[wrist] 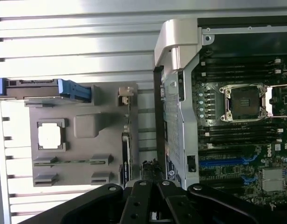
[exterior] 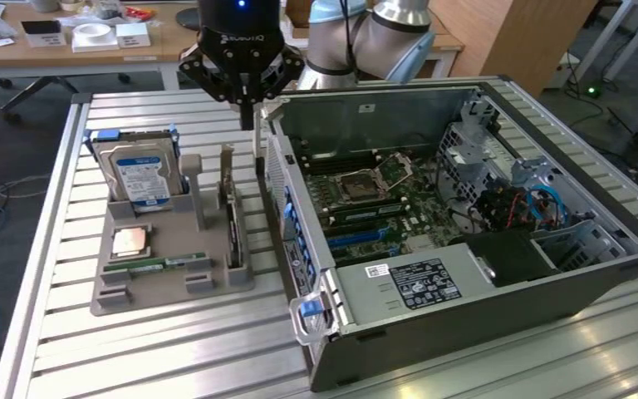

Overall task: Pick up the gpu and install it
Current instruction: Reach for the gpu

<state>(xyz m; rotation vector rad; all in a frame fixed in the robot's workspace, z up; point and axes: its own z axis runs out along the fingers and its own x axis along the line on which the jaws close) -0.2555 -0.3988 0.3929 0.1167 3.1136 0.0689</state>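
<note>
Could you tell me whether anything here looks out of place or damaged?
Nothing stands out: the thin black gpu card stands on edge in its slot on the grey plastic holder tray, beside the open grey metal computer case.

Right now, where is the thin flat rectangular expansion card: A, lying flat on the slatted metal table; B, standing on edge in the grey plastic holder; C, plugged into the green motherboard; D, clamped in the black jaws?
B: the thin flat rectangular expansion card stands on edge in a slot of the grey plastic holder, on the side nearest the open metal computer case.
</note>
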